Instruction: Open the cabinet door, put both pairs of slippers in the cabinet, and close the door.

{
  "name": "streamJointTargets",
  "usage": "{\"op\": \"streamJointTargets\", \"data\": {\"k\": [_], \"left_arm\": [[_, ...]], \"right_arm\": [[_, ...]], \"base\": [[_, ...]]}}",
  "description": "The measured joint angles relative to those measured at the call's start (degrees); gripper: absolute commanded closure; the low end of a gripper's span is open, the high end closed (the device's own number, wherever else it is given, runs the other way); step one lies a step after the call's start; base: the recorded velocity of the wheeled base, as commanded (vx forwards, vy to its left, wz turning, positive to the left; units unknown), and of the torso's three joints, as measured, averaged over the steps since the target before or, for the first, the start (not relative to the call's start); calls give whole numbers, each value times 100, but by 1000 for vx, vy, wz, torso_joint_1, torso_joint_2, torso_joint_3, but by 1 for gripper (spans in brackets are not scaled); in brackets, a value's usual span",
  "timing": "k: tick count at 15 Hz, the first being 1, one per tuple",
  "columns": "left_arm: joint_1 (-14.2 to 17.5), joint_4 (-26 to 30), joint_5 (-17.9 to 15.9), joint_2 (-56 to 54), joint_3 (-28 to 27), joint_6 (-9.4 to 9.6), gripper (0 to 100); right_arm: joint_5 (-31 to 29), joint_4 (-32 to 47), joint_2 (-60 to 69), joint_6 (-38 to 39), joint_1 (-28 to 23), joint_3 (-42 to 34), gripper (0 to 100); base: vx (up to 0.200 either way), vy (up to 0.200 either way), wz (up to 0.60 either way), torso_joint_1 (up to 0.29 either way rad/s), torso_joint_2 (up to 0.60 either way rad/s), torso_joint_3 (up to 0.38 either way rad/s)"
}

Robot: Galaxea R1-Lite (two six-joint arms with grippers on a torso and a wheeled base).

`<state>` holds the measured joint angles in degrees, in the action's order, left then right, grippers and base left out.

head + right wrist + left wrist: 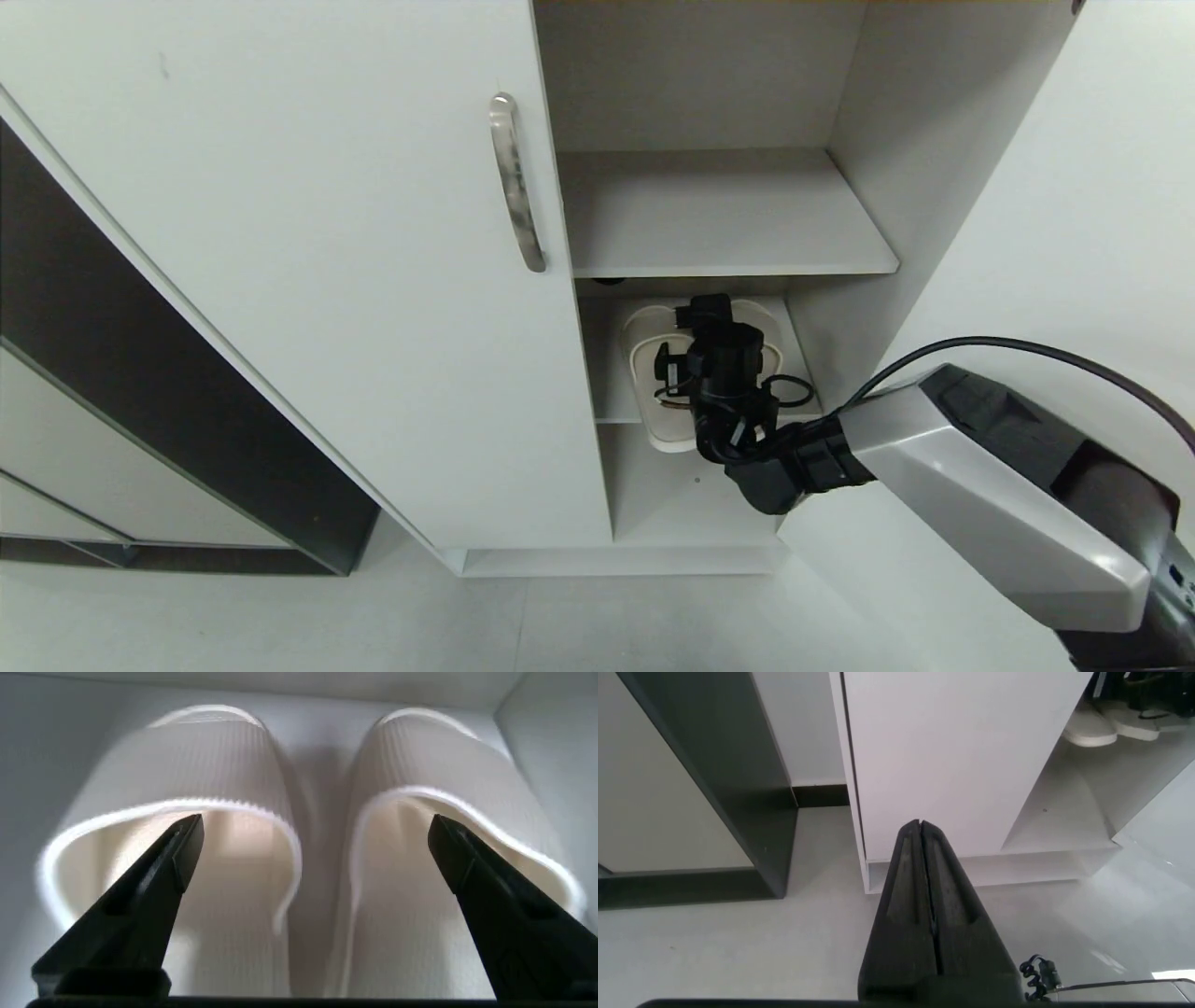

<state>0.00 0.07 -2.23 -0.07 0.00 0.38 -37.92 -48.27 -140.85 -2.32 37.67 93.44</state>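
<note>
on the lower shelf (602,369), slippers (224,765) lie straight ahead of the right gripper (316,826), jaws spread and empty — toes inward; left gripper (920,835) pressed together, well apart.

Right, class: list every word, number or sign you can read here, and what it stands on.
None can be read.
The cabinet door, upper shelf and cream slippers are plain.
A tiny bluish mark on the right arm's casing is too small to read.
</note>
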Motion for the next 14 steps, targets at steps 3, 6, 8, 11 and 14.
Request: {"op": "streamJointTargets", "data": {"k": [3, 6, 8, 11, 14], "left_arm": [[0, 2, -4, 0, 0, 2, 100], [0, 4, 0, 0, 0, 0, 100], [0, -2, -4, 0, 0, -2, 100], [0, 2, 2, 0, 0, -2, 100], [0, 6, 2, 0, 0, -13, 100]], "right_arm": [[0, -761, 533, 2, 224, -1591, 0], [-4, -1763, 1095, -48, 522, -2990, 0], [-4, -1881, 1376, -110, 695, -3307, 0], [-6, -1879, 1599, -118, 739, -3410, 0], [-4, -1875, 1712, -127, 747, -3429, 0]], "base": [[0, 0, 0, 0, 0, 0], [-200, 0, 0, 2, 1, 2], [-200, 0, 0, 5, 0, 2], [-67, 0, 0, 2, 1, -1], [0, 0, 0, 0, 0, 0]]}}
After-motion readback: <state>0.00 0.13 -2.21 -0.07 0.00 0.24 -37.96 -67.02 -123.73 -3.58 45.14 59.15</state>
